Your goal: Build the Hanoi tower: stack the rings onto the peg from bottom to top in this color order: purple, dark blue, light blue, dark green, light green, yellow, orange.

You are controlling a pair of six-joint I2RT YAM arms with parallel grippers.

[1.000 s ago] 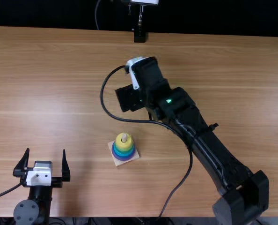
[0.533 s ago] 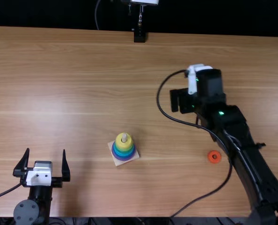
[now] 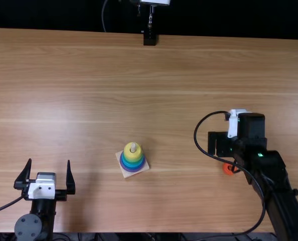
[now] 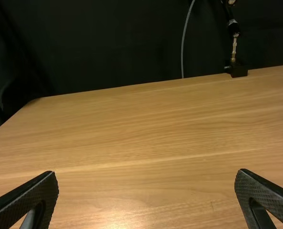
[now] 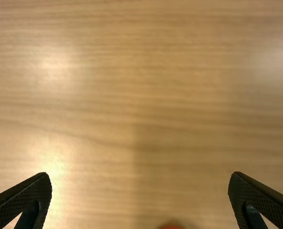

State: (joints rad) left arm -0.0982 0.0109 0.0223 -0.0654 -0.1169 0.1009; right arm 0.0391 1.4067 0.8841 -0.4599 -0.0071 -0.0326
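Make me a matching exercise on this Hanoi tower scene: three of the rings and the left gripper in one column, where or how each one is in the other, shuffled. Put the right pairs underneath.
Column one
1. Purple ring
2. Left gripper
3. Orange ring
4. Yellow ring

Column two
A. Lying on the table, off the peg
B. Uppermost of the rings around the peg
C. Lowest of the rings around the peg
D. Open, with nothing between its fingers

Right pairs
1-C; 2-D; 3-A; 4-B

Soft pale glare, faint shadows
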